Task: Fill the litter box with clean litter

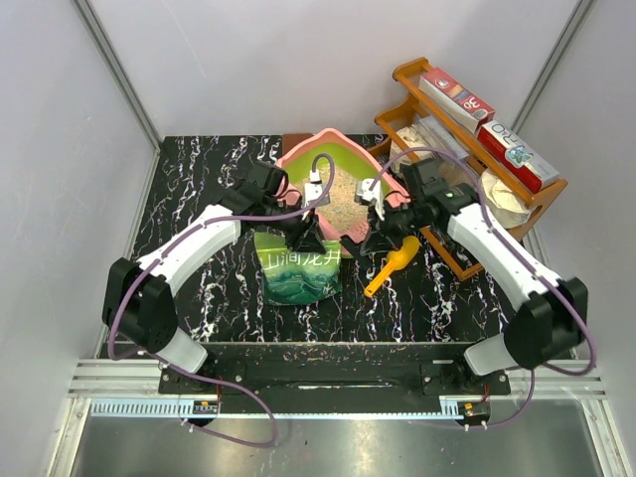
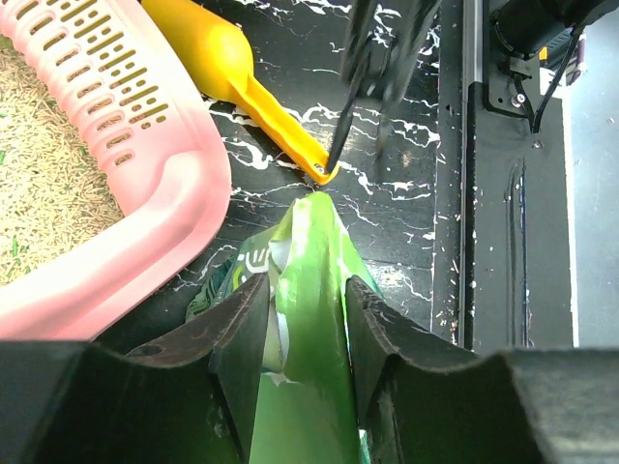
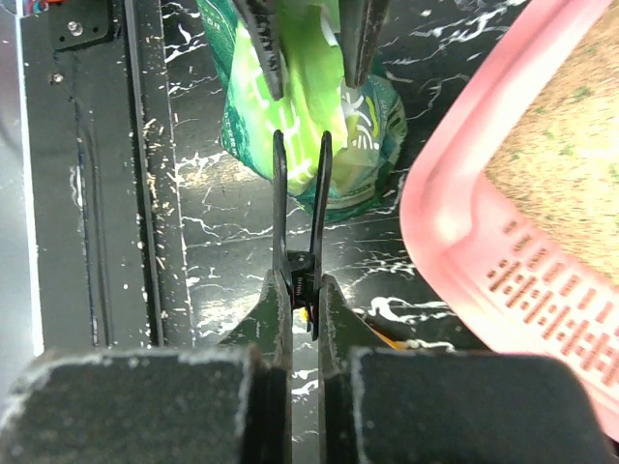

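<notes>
The pink litter box (image 1: 329, 135) (image 2: 164, 193) (image 3: 455, 222) sits at the table's back middle, with beige clean litter (image 1: 343, 195) (image 2: 39, 184) (image 3: 561, 126) in it. In front stands a green bag (image 1: 298, 273) (image 2: 309, 251) (image 3: 300, 87). My left gripper (image 1: 303, 237) (image 2: 307, 285) straddles the bag's folded top, fingers partly apart and the fold filling the gap. Facing it, my right gripper (image 1: 383, 221) (image 3: 305, 285) is shut on a black spring clip (image 3: 300, 193) (image 2: 343, 126), whose prongs gape toward the bag. A yellow-orange scoop (image 1: 393, 263) (image 2: 222, 58) lies right of the bag.
A brown wooden rack (image 1: 459, 258) with red and white boxes (image 1: 517, 154) stands at the back right, close behind my right arm. A black rail (image 1: 318, 373) (image 2: 493, 242) (image 3: 87, 193) runs along the near edge. Grey walls close in the sides and back.
</notes>
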You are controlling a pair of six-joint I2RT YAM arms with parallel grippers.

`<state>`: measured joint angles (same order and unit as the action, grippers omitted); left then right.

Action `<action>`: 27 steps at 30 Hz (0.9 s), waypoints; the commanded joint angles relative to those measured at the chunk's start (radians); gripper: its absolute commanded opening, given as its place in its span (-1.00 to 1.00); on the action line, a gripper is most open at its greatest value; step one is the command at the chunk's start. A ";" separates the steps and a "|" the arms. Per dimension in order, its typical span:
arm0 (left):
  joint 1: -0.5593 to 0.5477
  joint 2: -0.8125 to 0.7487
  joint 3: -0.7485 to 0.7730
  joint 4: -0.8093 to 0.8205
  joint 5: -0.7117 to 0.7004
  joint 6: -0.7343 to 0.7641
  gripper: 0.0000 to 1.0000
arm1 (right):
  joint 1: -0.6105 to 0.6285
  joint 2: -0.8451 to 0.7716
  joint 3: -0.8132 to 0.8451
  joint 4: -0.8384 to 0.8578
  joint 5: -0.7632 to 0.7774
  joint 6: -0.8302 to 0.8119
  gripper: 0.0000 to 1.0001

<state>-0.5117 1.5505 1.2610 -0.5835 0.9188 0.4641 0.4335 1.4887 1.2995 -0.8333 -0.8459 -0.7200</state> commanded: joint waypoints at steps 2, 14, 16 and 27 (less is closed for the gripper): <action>0.006 -0.033 -0.008 0.017 0.011 0.021 -0.24 | -0.006 -0.140 0.033 -0.076 0.062 -0.157 -1.00; 0.004 -0.026 -0.026 0.053 0.040 0.001 -0.89 | 0.031 0.011 0.188 -0.199 0.252 -0.311 -1.00; 0.004 -0.030 -0.037 0.057 0.040 -0.002 -0.90 | 0.039 0.037 0.205 -0.201 0.258 -0.315 -1.00; 0.004 -0.041 -0.058 0.067 0.046 -0.013 -0.91 | 0.079 0.122 0.296 -0.277 0.272 -0.397 -1.00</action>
<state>-0.5083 1.5387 1.2186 -0.5327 0.9466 0.4446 0.5022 1.5845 1.5291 -1.0500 -0.5705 -1.0618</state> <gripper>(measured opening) 0.088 0.063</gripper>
